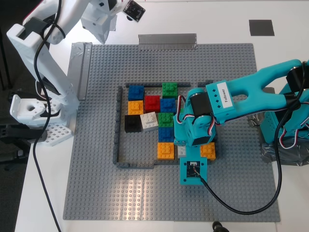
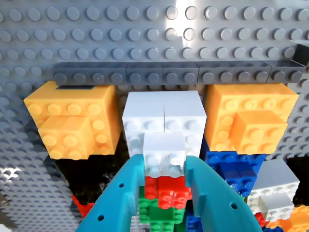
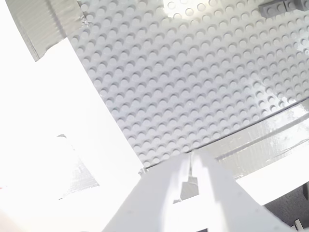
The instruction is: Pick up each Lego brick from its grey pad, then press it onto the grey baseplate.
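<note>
A white Lego brick [image 2: 164,153] sits between the two teal fingers of my first gripper [image 2: 164,162], which is shut on it. It rests low against a larger white block [image 2: 164,116], between two orange bricks [image 2: 72,121] [image 2: 251,121] by the dark-grey frame [image 2: 159,72]. In the exterior view the teal arm [image 1: 203,121] covers this spot on the grey baseplate [image 1: 96,169]. Blue bricks [image 1: 136,92] stand among the coloured ones. One grey pad [image 1: 261,27] lies bare at the exterior view's top right. My second gripper [image 3: 192,166] is shut on nothing, raised above the baseplate's corner.
Inside the frame [image 1: 117,125] stand red [image 1: 152,102], green [image 1: 169,89] and black [image 1: 132,123] bricks and a tilted white one [image 1: 148,121]. Silver tape strips [image 1: 167,40] [image 1: 79,67] hold the plate's edges. The white arm [image 1: 43,58] rises at the exterior view's left.
</note>
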